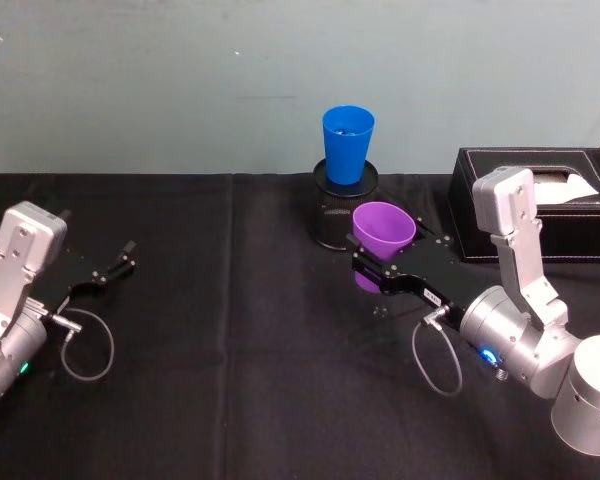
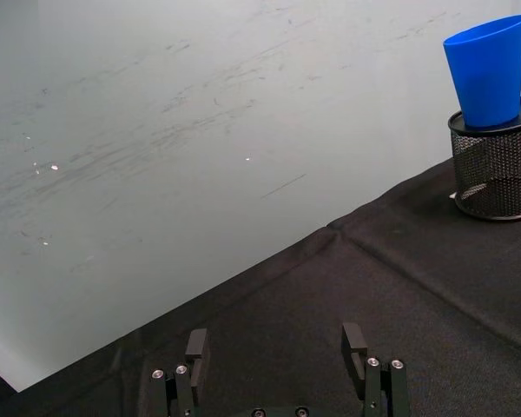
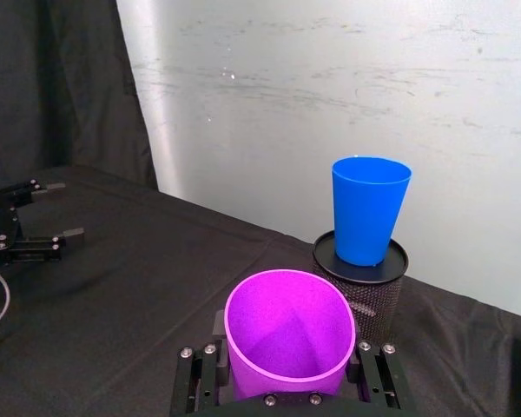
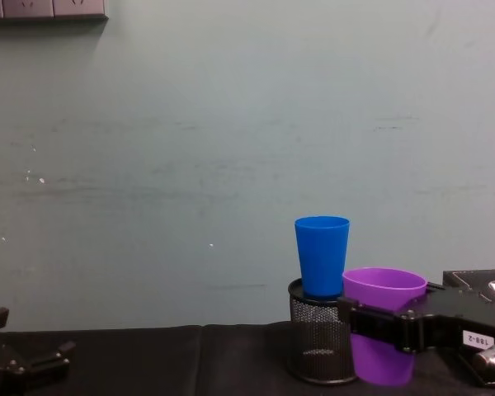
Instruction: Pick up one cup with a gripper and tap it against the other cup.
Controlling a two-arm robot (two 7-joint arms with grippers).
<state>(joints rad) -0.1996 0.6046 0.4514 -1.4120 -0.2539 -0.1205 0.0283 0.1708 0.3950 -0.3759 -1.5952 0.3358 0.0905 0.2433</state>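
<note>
Two cups: purple cup (image 1: 382, 232) beside holder (image 1: 332, 215); blue cup (image 1: 347, 142) atop it.
Right gripper (image 1: 385, 262): jaws pinching purple cup for tapping.
Left gripper (image 1: 115, 268): far from holder, jaws spread.

So: purple cup (image 1: 383, 232) and bright blue cup (image 1: 347, 142), both plain. The holder (image 1: 332, 222) is black mesh, worktop (image 1: 230, 350) black cloth, box (image 1: 540, 215) black with white stitching. The right gripper (image 1: 375, 264) is black, its arm (image 1: 515, 325) silver-grey with a blue light (image 1: 490, 354), wall (image 1: 130, 80) pale grey-green.
</note>
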